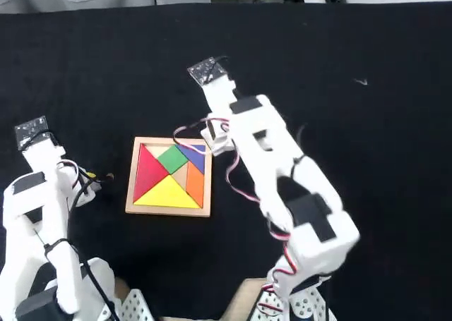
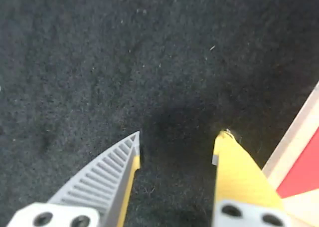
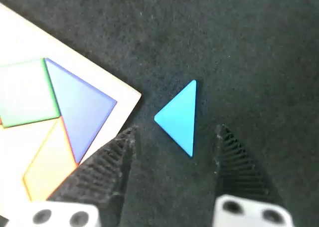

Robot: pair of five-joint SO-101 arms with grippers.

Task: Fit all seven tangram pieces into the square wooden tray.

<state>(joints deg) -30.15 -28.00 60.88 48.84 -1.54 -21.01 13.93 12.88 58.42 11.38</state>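
Observation:
The square wooden tray (image 1: 130, 194) lies left of the table's middle and holds a red triangle (image 1: 148, 173), a yellow triangle (image 1: 168, 192), a green square (image 1: 171, 159), a blue triangle (image 1: 195, 156) and an orange parallelogram (image 1: 195, 183). A small light-blue triangle (image 3: 178, 116) lies flat on the black cloth just off the tray's corner (image 3: 124, 95). My right gripper (image 3: 176, 131) stands open above it, one finger on each side. At the tray's left side my left gripper (image 2: 180, 135) is open over bare cloth, with the tray edge (image 2: 294, 137) beside it.
Black cloth (image 1: 353, 159) covers the whole table, with wide free room to the right and at the back. The right arm (image 1: 282, 187) slants across the space right of the tray. The left arm (image 1: 35, 208) stands at the near left.

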